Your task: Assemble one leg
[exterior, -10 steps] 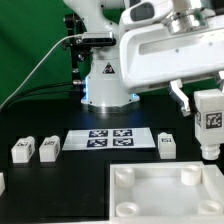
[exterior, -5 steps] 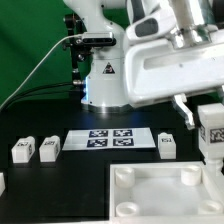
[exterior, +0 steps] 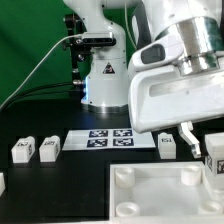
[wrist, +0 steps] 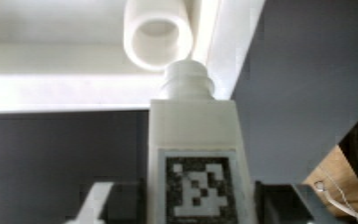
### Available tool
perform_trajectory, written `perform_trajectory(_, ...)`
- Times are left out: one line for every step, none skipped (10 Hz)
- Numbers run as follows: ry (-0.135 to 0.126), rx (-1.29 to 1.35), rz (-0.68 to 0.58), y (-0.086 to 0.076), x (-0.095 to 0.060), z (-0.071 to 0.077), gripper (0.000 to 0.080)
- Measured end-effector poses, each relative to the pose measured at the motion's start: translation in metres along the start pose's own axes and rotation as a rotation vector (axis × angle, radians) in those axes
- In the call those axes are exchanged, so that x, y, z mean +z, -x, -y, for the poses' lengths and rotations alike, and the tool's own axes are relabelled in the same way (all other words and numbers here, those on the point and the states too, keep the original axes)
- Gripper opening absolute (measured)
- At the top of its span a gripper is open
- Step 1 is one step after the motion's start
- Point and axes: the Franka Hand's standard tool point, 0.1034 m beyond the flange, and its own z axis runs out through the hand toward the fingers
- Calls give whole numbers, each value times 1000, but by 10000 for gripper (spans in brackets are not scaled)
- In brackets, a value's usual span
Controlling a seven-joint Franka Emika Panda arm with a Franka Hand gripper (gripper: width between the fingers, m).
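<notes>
Black tabletop before a green backdrop, with the arm base at the rear.
You see the gripper clamped on the leg, held upright over the white panel at the exterior view's right edge. In the wrist view the leg's tip sits near a round socket; contact cannot be confirmed. The marker board lies flat mid-table, with two loose blocks on its left and a third block on its right.

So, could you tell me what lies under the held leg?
The panel, with a round corner socket just past the tip of the leg. The leg covers the panel directly beneath it.
</notes>
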Motion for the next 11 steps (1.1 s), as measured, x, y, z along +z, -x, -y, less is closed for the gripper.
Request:
perform_trajectory(3, -1, 0, -1, 1, -4, 291)
perform_trajectory(6, -8, 0, -2, 2, -9, 291)
perform_trajectory(8, -9, 1, 2, 4, -11, 291)
perform_trajectory(8, -9, -1, 5, 6, -11, 291)
perform_trajectory(9, -10, 3, 9, 8, -12, 291)
perform_trajectory(9, -10, 4, 12, 11, -12, 291)
perform_trajectory(9, -10, 4, 14, 13, -11, 291)
perform_trajectory(9, -10, 5, 17, 14, -12, 291)
perform_trajectory(9, -10, -4, 17, 15, -11, 291)
perform_trajectory(8, -12, -4, 19, 18, -9, 291)
perform_trajectory(11, -5, -27, 19, 19, -9, 291)
